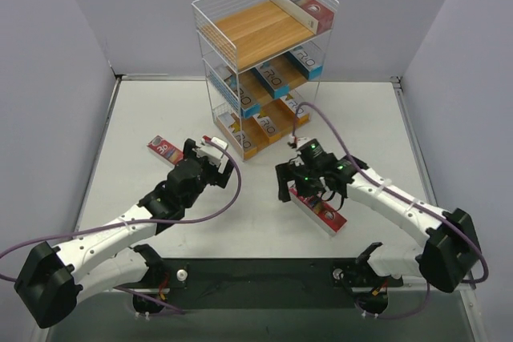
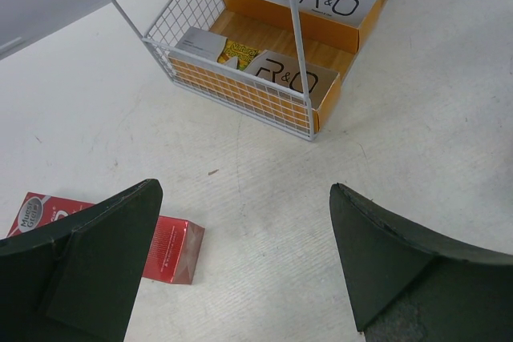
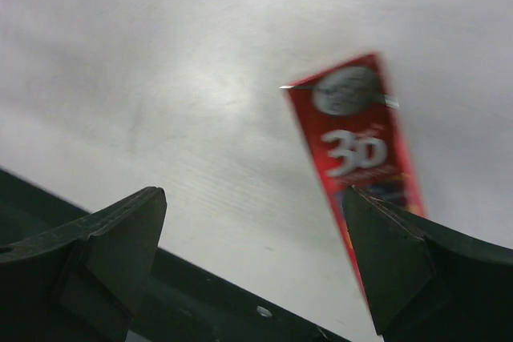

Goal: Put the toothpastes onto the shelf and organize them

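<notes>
left fingers [image 2: 96, 262] and right fingers [image 3: 104, 254] are gaping released; the right pair is hovering off-centre over a red carton [image 3: 353, 134], probably risking nudging it askew.

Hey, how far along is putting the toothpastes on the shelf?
Mostly done: the shelf holds a top red carton, blue cartons in the middle and orange cartons at the bottom. Nothing is in hand. Both grippers are open, the right gripper above one loose red carton on the table, the left gripper near the other loose carton. Those two remain.
</notes>
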`<state>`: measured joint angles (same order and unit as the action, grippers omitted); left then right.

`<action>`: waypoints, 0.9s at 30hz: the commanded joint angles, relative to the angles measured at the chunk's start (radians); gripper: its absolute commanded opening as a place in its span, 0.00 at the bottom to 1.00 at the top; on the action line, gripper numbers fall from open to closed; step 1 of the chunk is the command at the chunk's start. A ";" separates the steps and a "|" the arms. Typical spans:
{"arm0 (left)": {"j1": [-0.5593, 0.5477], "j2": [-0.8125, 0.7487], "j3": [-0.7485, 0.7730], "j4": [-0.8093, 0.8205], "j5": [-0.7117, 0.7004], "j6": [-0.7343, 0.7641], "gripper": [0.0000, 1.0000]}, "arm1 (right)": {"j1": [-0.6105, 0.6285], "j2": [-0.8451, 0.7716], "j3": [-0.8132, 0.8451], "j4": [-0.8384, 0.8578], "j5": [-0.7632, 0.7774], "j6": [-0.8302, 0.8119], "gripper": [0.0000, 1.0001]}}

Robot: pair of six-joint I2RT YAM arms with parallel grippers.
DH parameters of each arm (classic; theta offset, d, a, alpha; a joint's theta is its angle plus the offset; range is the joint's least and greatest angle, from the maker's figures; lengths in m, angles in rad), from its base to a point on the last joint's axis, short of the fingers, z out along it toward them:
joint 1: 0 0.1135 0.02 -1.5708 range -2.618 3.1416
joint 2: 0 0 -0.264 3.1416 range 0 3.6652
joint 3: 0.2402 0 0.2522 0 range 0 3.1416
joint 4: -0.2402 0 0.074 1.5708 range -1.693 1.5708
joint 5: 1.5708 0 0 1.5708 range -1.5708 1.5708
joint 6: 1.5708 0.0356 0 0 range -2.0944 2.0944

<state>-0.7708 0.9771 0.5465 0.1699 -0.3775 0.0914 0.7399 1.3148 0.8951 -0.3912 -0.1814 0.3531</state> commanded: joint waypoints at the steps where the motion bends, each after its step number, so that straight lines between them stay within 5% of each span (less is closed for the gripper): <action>1: -0.002 -0.002 -0.002 0.052 0.014 0.008 0.97 | -0.172 -0.139 -0.057 -0.146 0.177 0.104 0.99; 8: -0.002 0.008 0.001 0.052 0.028 0.002 0.97 | -0.324 -0.215 -0.212 -0.167 0.049 0.179 1.00; 17: -0.004 0.026 0.001 0.054 0.029 0.002 0.97 | -0.292 -0.290 -0.337 -0.144 -0.069 0.239 1.00; 27: -0.004 0.043 0.001 0.056 0.042 -0.010 0.97 | 0.053 -0.273 -0.349 -0.158 0.319 0.366 0.91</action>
<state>-0.7712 1.0149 0.5465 0.1734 -0.3511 0.0898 0.7200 1.0264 0.5526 -0.5091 -0.0662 0.6502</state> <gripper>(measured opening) 0.974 0.929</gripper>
